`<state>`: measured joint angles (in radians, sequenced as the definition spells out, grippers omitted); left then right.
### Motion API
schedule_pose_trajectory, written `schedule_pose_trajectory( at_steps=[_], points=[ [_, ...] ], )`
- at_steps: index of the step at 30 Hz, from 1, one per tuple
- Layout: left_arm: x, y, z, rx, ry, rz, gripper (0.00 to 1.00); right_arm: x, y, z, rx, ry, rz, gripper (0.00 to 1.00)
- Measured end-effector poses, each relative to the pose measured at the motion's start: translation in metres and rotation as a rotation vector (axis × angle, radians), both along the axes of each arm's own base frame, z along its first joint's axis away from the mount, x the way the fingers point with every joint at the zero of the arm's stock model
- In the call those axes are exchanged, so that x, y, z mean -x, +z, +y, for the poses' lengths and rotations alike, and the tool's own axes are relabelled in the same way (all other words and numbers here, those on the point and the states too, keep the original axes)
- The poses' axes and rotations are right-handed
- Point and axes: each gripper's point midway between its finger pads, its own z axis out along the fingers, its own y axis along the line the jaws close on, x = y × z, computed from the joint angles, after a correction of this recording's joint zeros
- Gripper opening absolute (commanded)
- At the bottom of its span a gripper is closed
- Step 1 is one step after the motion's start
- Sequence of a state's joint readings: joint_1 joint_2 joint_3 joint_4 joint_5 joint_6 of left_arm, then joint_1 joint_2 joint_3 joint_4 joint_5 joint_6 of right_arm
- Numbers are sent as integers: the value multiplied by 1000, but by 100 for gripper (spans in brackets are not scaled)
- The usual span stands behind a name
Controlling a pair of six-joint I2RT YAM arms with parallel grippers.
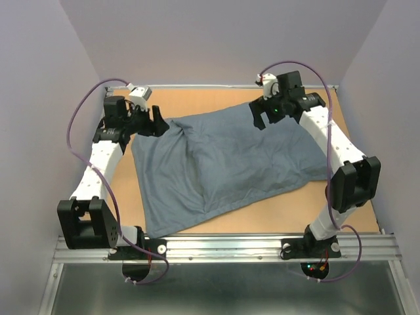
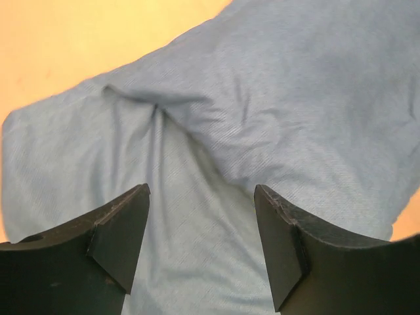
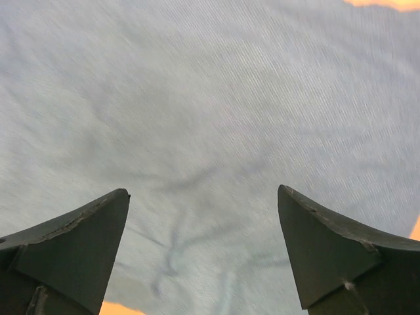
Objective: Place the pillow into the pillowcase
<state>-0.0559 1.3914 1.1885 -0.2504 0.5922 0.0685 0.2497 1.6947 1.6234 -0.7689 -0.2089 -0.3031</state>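
No readable text, label, brand, number or sign anywhere in view.

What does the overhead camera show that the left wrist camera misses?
Only the overhead view shows the whole pillowcase spread on the table, and the right gripper at its far right corner. Only the left wrist view shows the left gripper up close, open and empty above a deep crease in the cloth. Both show blue-grey fabric and tan tabletop.
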Motion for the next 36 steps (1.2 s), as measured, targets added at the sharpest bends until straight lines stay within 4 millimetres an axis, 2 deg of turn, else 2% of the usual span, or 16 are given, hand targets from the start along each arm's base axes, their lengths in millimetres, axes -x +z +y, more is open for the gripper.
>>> schedule_pose_trajectory(
  at_steps=[1,2,4,5,7,8,9,13,15,18,20,22,29,32,33,36],
  points=[
    [2,-1,13,5,42,-9,75,-3,9,14,-15,6,-27,100],
    [5,-9,23,10,72,8,75,-5,12,19,-20,2,-35,100],
    [12,-33,35,28,112,73,74,-6,10,50,-18,11,-42,100],
    [17,-50,41,39,134,117,73,-7,6,63,-4,8,-43,100],
    [32,-82,51,59,183,222,72,-4,-10,107,34,26,-41,100],
    [38,-92,55,68,204,261,71,-3,-13,115,39,28,-42,100],
    [43,-98,56,74,216,287,71,5,-24,142,67,61,-39,100],
    [40,-97,57,104,251,298,69,39,-47,230,152,180,-101,100],
    [38,-97,57,115,260,301,68,58,-57,263,212,229,-161,100],
    [36,-100,56,125,267,311,68,86,-77,298,281,296,-215,100],
    [35,-102,56,132,272,318,68,91,-88,303,335,298,-245,100],
    [33,-102,56,137,276,314,68,83,-94,300,378,264,-281,100],
    [31,-109,57,141,292,297,68,39,-97,269,462,99,-367,100],
    [35,-116,58,137,305,310,68,35,-110,258,489,78,-357,100],
    [35,-118,59,136,310,314,68,36,-113,257,496,79,-352,98],
    [33,-117,60,137,315,306,68,38,-139,248,517,84,-296,82]
  ],
)
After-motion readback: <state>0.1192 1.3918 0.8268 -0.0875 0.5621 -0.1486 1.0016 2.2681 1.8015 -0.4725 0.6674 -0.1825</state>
